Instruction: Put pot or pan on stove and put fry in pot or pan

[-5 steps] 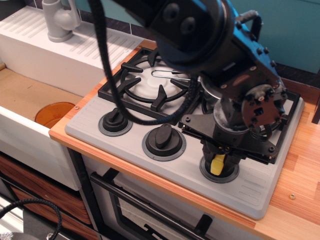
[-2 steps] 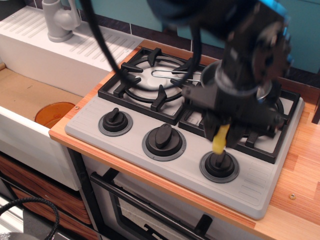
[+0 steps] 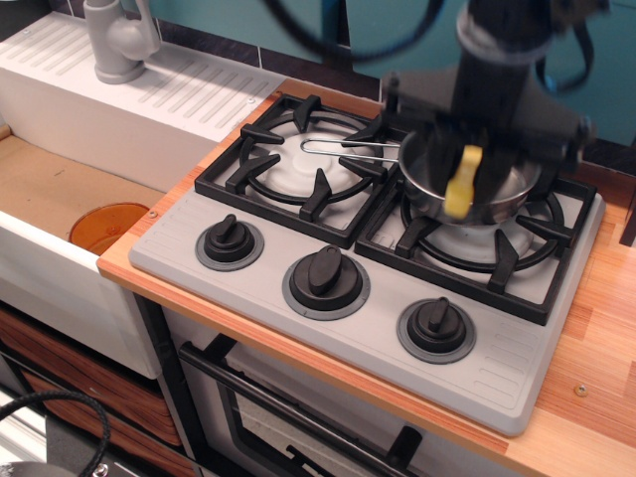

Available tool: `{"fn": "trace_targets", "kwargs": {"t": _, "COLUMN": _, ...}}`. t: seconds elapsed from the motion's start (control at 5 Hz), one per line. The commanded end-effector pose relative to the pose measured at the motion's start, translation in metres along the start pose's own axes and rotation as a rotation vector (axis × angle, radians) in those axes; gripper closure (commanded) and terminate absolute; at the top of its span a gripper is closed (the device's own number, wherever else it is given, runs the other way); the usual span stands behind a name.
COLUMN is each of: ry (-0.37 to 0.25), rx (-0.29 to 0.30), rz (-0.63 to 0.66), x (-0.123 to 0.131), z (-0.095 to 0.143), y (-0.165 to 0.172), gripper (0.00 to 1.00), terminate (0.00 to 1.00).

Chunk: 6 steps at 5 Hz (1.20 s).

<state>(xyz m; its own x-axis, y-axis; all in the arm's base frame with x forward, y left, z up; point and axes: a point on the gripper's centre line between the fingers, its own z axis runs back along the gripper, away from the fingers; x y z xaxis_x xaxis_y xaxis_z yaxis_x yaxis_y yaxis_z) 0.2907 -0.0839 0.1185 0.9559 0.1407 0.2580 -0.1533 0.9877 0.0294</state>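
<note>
The fry (image 3: 460, 182) hangs in front of the pan (image 3: 467, 187), its long axis close to upright, the lower end pointing down; it is carried high, I judge, so that it clears the rim before the drop; the claw (image 3: 467, 159) is clamped on its upper end (motion blur hides the finger detail). The pan sits on the burner grate (image 3: 477, 243) nearer the right edge of the worktop (image 3: 596, 328), its thin wire handle (image 3: 348, 146) reaching left across the other grate; so the pan step looks done. The stove (image 3: 368, 328) lies along the front edge, three knobs (image 3: 324, 270) in a row.
</note>
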Motion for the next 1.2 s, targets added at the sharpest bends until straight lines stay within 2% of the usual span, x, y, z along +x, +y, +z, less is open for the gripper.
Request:
{"fn": "trace_targets", "kwargs": {"t": 0.0, "ry": -0.075, "rx": -0.064, "rz": -0.017, "x": 0.064, "z": -0.013, "y": 0.007, "gripper": 1.0, "terminate": 0.0}}
{"fn": "trace_targets", "kwargs": {"t": 0.4, "ry": -0.075, "rx": -0.082, "rz": -0.034, "x": 0.087, "z": -0.021, "y": 0.01, "gripper": 1.0, "terminate": 0.0}}
{"fn": "trace_targets", "kwargs": {"t": 0.6, "ry": -0.111, "rx": -0.073, "rz": -0.067, "x": 0.092, "z": -0.034, "y": 0.012, "gripper": 1.0, "terminate": 0.0}}
{"fn": "trace_targets", "kwargs": {"t": 0.8, "ry": -0.088, "rx": -0.076, "rz": -0.07, "x": 0.093, "z": -0.027, "y": 0.013, "gripper": 0.0, "terminate": 0.0}}
{"fn": "trace_targets", "kwargs": {"t": 1.0, "ry": -0.056, "rx": -0.077, "rz": -0.056, "x": 0.091, "z": -0.015, "y": 0.013, "gripper": 0.0, "terminate": 0.0}}
